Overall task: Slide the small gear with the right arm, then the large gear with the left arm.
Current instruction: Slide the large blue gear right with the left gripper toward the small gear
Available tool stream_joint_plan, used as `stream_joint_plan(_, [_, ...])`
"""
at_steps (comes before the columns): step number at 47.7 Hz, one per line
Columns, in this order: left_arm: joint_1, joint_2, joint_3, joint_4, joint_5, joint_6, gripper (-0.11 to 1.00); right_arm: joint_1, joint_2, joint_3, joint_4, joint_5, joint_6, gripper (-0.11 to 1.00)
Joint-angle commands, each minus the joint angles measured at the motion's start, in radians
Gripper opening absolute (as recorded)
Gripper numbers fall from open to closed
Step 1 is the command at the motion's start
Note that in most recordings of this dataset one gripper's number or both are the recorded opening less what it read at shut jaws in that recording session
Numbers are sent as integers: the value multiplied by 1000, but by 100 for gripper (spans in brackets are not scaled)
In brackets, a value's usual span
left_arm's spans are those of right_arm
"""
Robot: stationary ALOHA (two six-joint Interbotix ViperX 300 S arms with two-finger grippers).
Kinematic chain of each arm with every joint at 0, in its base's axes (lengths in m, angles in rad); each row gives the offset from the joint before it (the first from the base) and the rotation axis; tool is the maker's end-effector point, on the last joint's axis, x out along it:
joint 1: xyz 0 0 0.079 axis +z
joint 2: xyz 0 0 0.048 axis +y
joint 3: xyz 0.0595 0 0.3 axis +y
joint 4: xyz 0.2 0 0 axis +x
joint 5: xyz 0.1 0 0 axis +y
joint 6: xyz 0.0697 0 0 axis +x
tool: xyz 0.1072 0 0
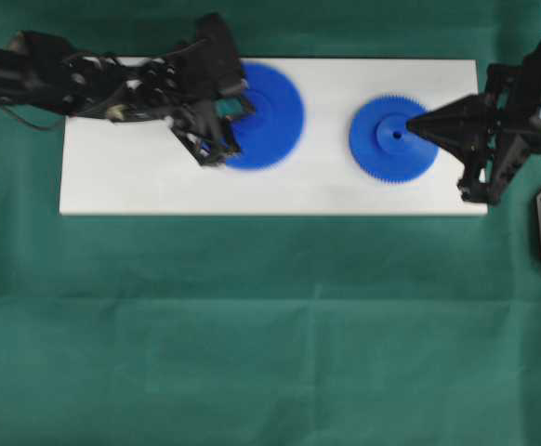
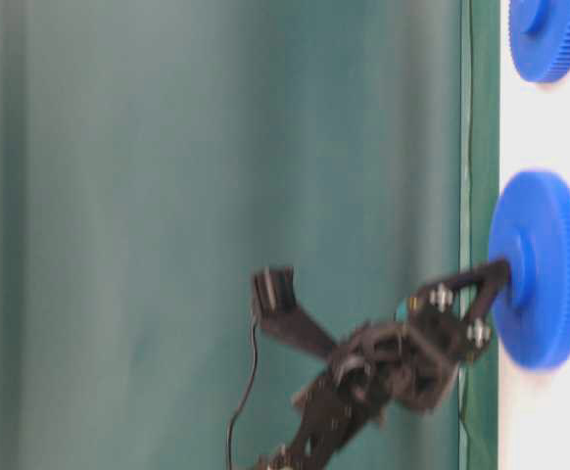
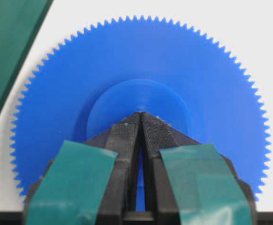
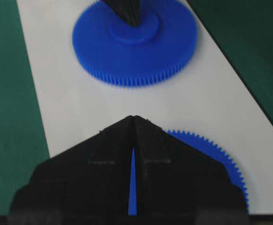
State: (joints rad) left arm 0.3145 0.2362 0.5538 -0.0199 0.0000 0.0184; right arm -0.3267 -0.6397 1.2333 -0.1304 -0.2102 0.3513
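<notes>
My left fingers (image 3: 141, 115) pressed together, tips on the large gear's (image 1: 269, 115) hub, my right fingers (image 1: 410, 127) together well above the small gear, both gears on the white board (image 1: 140, 177).

The left arm (image 1: 85, 79) reaches in low from the left side, its wrist bent down, and its teal-taped gripper (image 3: 140, 117) has both jaws pinched together to a point with just a thin slit between them. The right arm (image 1: 521, 116) comes in from the right edge, and its gripper (image 4: 134, 119) is pressed closed the same way, tips meeting in a sharp wedge.
</notes>
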Motion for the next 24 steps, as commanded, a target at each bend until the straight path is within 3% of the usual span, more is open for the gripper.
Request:
stream_joint_plan(1, [-37,21,-49,2,35,0,0,2,-18,-5,-2,-5,2,51])
stream_joint_plan(24, [-72,156,-268,2,101,0,0,11,-44,15,-2,-9,6,51])
